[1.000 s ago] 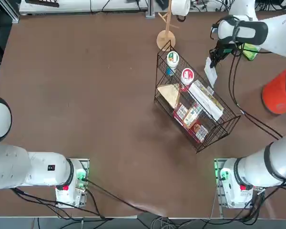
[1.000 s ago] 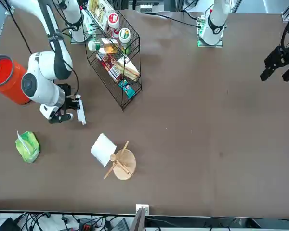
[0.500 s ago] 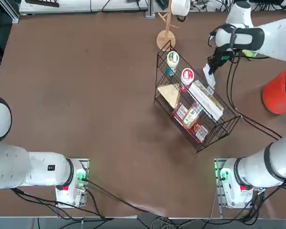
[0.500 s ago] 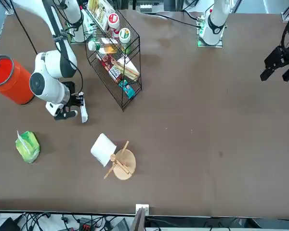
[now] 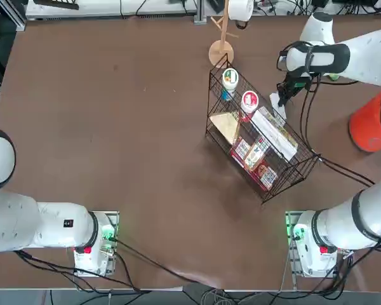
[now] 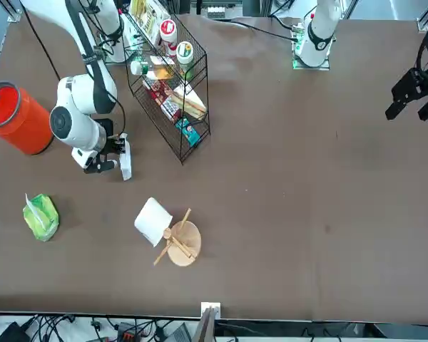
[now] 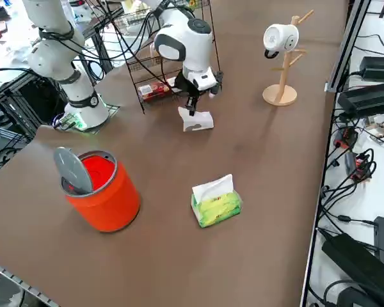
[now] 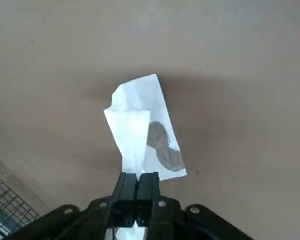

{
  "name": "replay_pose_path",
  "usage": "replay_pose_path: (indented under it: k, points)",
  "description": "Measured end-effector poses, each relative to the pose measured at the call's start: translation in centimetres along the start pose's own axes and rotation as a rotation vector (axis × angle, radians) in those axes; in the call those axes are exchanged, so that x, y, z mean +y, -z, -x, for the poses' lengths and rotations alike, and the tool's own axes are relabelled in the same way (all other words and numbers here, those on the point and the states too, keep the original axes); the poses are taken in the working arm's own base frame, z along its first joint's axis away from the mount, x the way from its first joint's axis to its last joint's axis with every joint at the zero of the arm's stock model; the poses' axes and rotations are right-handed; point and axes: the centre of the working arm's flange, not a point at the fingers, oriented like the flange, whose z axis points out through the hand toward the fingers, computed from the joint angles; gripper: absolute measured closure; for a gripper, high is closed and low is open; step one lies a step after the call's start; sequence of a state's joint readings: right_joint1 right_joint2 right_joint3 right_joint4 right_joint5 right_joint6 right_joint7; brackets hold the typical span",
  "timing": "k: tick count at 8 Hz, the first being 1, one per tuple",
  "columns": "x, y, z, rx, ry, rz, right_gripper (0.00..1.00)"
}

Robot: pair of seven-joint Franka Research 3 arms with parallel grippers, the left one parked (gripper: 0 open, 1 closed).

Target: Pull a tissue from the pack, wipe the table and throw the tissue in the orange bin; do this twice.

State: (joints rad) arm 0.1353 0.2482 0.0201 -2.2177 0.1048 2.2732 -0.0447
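Note:
My right gripper (image 8: 136, 178) is shut on a white tissue (image 8: 140, 125), pinching its top edge. The tissue (image 7: 197, 121) hangs below the gripper (image 7: 193, 105) with its lower end down on the dark-brown table (image 5: 114, 127), just beside the wire basket. In the top view the gripper (image 5: 284, 93) and tissue (image 5: 279, 101) sit at the far right. The green pack (image 7: 216, 201), a white sheet sticking up from its slot, lies apart from the gripper (image 6: 113, 154). The orange bin (image 7: 102, 188) stands upright at the table's right edge, its grey lid tipped open.
A black wire basket (image 5: 260, 143) full of packets and cups stands close to the gripper. A wooden mug tree (image 7: 281, 64) with a white mug stands at the far edge. The arm's cables (image 5: 317, 146) trail over the table by the basket.
The gripper has lowered the tissue and carried it a short way over the table toward the wire basket, away from the bin and the pack. It stays shut on the tissue.

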Motion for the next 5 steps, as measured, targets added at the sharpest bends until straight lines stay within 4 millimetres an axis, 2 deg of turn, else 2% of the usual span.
replay_pose_path:
  k: [5]
  points:
    - [1.7,-3.4,-0.7,-0.007,-0.024,0.009,0.99]
